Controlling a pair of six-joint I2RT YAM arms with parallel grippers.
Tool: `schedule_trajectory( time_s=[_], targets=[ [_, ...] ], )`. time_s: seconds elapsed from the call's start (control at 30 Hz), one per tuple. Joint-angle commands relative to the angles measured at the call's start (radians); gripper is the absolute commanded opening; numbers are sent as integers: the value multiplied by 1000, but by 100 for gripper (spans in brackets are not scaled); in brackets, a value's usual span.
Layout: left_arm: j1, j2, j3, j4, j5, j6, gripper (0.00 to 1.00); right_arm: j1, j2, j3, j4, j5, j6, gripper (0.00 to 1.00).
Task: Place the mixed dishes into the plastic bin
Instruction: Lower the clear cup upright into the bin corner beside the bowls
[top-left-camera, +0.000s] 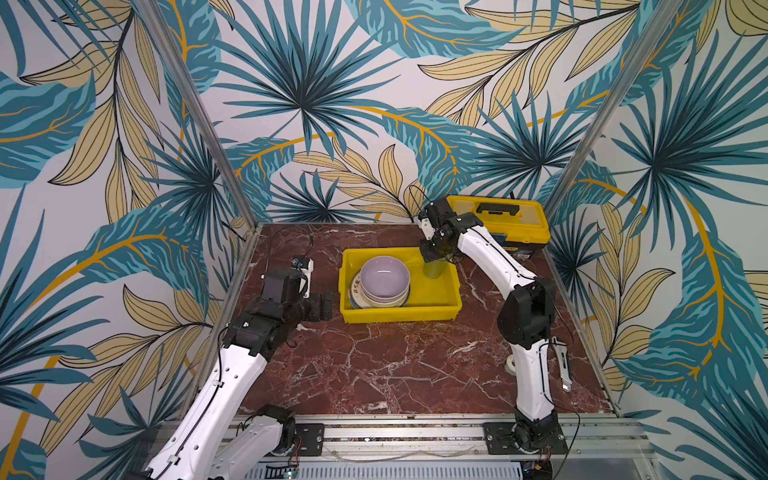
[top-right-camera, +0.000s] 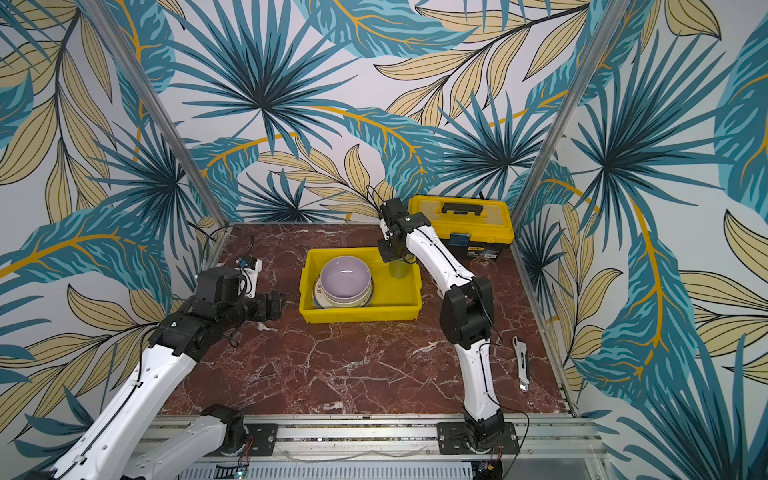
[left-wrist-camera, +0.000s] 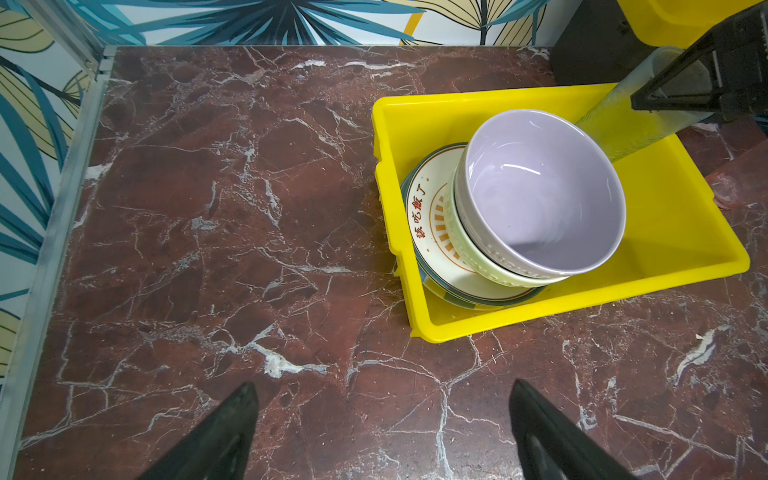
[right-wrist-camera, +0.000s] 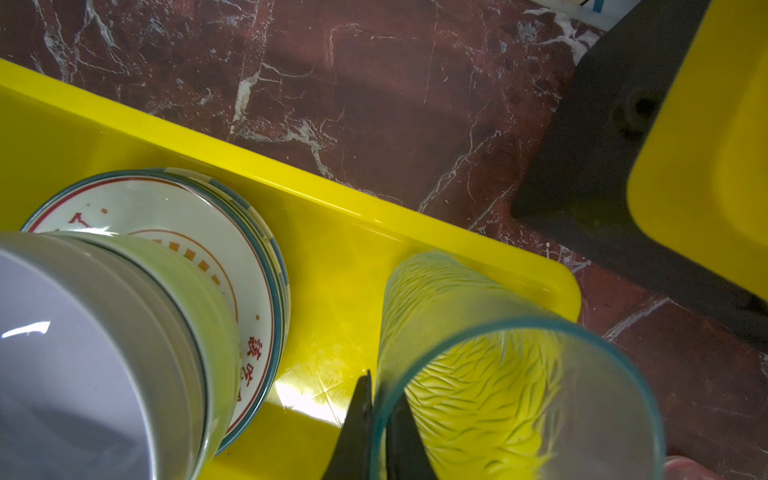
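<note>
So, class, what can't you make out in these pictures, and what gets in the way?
1. Number of plates: hidden under the green bowl and lilac bowl, every view.
2. Whether the tumbler touches the bin floor: see-through glass, no view shows contact.
3. Clear object by the toolbox: too faint and small in a top view to identify.

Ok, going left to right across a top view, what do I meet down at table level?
left claw → lilac bowl → clear tumbler → yellow toolbox → small metal tool
</note>
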Motion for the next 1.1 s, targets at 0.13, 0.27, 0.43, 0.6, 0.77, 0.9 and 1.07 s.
schedule_trajectory(
  time_s=[0.13, 0.27, 0.43, 0.6, 0.77, 0.9, 1.07],
  targets=[
    [8, -21, -11, 20, -6, -4, 95, -9, 33, 14, 42, 16, 4, 11],
    [8, -21, -12, 20, -5, -4, 95, -9, 35, 14, 46, 14, 7, 17],
    [9, -21, -12, 20, -4, -5, 95, -10, 38, 15, 45, 18, 8, 22],
    [9, -20, -10, 21, -3, -7, 95, -9, 33, 14, 45, 16, 10, 25],
    [9, -19, -10, 23, -1, -10, 95, -10, 10, 1, 57, -4, 11, 33],
    [10, -20, -10, 27, 2, -13, 95, -10, -27, -39, 94, -20, 13, 36],
    [9, -18, -10, 30, 5, -15, 95, -9, -92, -116, 174, -38, 5, 43]
  ],
)
